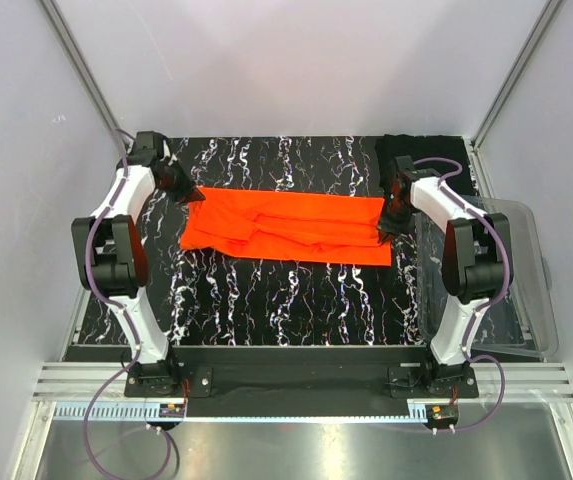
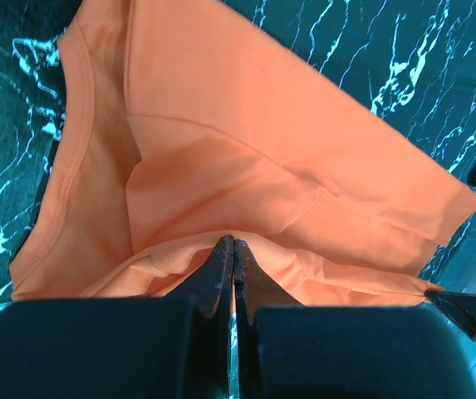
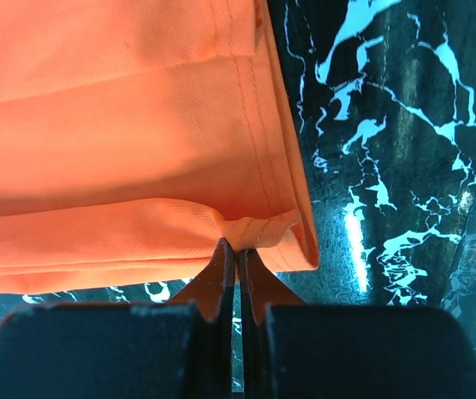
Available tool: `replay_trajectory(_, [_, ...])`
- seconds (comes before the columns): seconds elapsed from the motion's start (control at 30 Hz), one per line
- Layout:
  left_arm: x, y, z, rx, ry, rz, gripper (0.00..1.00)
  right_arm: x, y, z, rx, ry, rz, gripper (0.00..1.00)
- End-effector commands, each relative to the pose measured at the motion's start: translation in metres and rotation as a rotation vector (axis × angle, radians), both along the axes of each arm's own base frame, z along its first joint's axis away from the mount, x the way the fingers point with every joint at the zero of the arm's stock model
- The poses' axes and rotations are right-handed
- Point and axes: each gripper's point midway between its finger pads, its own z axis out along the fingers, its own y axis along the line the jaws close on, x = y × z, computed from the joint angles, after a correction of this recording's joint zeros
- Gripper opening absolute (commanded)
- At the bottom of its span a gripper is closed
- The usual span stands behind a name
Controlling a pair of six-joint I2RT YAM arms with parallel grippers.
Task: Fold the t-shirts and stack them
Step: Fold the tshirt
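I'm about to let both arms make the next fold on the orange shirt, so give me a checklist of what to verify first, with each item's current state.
1. Left gripper shut on the orange shirt: ok.
2. Right gripper shut on its hemmed corner: ok.
3. Shirt lying smooth: not ok, creases across the middle.
4. Black shirt out of the way: ok, far right corner.
5. Right arm clear of the plastic bin: cannot tell.

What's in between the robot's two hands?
The orange t-shirt stretches from the left gripper to the right gripper, each pinching one end. The top view shows it best.
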Motion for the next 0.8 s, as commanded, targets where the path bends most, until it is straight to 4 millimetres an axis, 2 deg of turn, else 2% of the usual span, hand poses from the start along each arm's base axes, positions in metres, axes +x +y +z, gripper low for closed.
replay_trajectory(0.0, [0.02,-0.002,0.017,-0.017,-0.069,-0.007,0.0,0.013,-0.001,0.008,0.0,-0.025,0.008,0.0])
replay_trajectory(0.2, [0.022,0.001,0.006,-0.007,-0.045,-0.001,0.0,0.02,-0.002,0.0,-0.005,-0.013,0.01,0.0])
replay_trajectory(0.6, [0.031,-0.001,-0.002,-0.012,-0.038,-0.031,0.0,0.028,-0.012,-0.011,-0.017,0.007,-0.009,0.0])
replay_trajectory(0.67, [0.035,0.002,-0.003,0.003,-0.036,-0.029,0.06,0.034,-0.012,-0.014,-0.015,0.004,-0.004,0.0])
replay_trajectory(0.7, [0.034,0.005,-0.004,0.019,-0.028,-0.032,0.23,0.037,-0.013,-0.015,-0.016,0.005,0.001,0.01])
replay_trajectory(0.73, [0.038,0.009,0.001,0.044,-0.04,-0.028,0.27,0.038,-0.014,-0.022,-0.02,0.021,0.004,0.02])
replay_trajectory(0.77, [0.035,0.012,0.002,0.071,-0.026,-0.039,0.31,0.043,-0.016,-0.02,-0.023,0.013,0.012,0.04])
